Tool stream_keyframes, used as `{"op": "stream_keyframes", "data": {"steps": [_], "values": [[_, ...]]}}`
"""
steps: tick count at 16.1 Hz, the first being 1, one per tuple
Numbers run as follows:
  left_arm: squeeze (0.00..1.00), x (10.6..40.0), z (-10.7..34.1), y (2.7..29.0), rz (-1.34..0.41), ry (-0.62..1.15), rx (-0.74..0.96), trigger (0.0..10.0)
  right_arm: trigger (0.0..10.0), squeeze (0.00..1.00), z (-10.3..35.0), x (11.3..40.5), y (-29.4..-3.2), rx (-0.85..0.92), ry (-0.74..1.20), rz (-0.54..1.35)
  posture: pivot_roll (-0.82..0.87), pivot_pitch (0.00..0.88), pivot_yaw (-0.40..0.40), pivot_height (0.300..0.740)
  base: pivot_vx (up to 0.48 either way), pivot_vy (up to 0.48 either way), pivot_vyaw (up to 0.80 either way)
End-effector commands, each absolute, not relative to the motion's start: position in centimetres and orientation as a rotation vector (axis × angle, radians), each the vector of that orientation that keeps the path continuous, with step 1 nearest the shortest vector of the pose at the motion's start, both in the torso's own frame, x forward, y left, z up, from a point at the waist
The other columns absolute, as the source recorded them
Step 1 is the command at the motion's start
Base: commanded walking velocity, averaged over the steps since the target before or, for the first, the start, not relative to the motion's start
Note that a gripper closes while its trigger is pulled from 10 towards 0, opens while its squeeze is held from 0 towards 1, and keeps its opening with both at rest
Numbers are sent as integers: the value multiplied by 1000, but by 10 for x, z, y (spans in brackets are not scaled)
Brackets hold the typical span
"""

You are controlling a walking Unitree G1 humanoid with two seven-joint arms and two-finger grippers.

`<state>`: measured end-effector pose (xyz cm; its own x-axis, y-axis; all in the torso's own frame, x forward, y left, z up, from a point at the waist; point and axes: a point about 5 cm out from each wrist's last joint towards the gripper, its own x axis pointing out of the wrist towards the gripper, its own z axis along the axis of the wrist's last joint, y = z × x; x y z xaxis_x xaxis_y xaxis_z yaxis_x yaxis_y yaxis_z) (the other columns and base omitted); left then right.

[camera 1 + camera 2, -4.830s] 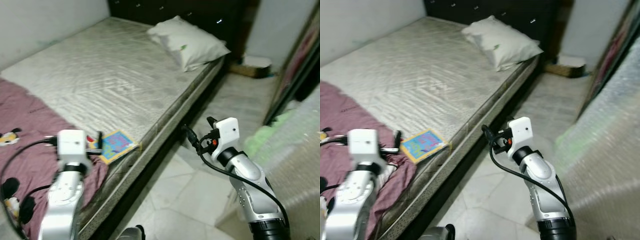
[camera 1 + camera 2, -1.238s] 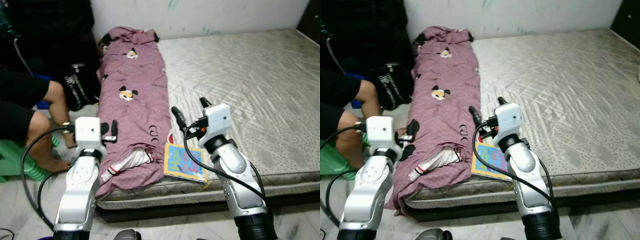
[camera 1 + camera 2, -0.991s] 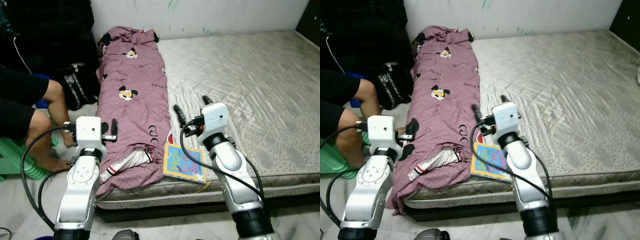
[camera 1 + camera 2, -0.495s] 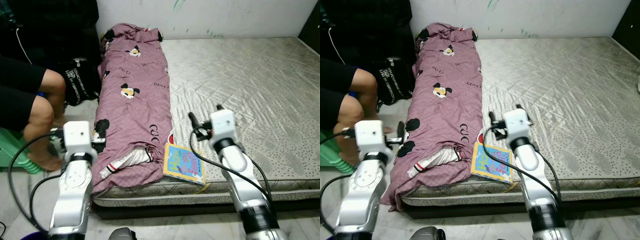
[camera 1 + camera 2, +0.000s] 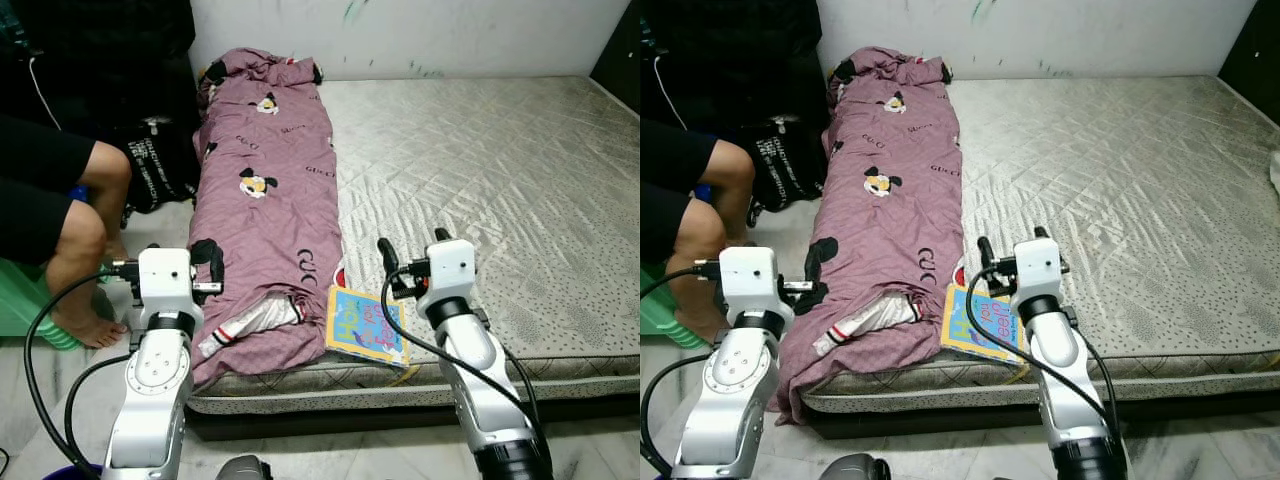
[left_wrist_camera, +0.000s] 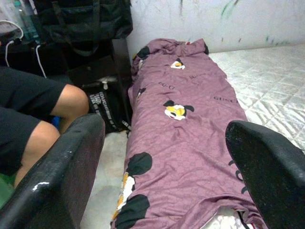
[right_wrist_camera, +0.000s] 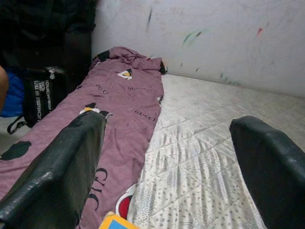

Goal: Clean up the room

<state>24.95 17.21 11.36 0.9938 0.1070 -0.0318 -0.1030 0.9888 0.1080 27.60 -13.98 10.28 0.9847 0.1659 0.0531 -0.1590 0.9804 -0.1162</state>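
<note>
Picture book [image 5: 366,326]: bright blue and yellow cover, flat on the bed's [image 5: 520,180] front edge, one corner hanging slightly over the mattress side. Just beside it, toward the bed's left edge, a maroon blanket [image 5: 268,200] with cartoon-mouse print lies bunched in a long strip from front edge to the wall end; its near end droops over the front left corner, white lining showing.

Right tool [image 5: 410,252]: held above the front edge, just behind the book, not touching it. Fingers spread apart, nothing between them; right wrist view looks along them over blanket and quilted mattress.

Left tool [image 5: 798,287]: off the bed's left edge, near the drooping blanket end, above the floor. Fingers parted and empty in the left wrist view.

Person's bare leg [image 5: 85,240] at the left, foot on the tiled floor, seated on a green stool [image 5: 25,310]. Black bag [image 5: 160,175] with white lettering between leg and bed.
</note>
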Motion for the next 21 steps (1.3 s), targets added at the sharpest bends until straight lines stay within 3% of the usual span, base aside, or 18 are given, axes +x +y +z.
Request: {"op": "stream_keyframes", "data": {"steps": [1, 21], "values": [[0, 250, 114, 173, 96, 41, 97, 10000, 10000, 0, 108, 275, -139, -106, -76, 159, -40, 16, 13, 740, 0, 0, 0], [0, 246, 113, 159, 46, 65, 71, 10000, 10000, 0, 110, 269, -131, -102, -75, 184, -38, 65, 7, 740, 0, 0, 0]]}}
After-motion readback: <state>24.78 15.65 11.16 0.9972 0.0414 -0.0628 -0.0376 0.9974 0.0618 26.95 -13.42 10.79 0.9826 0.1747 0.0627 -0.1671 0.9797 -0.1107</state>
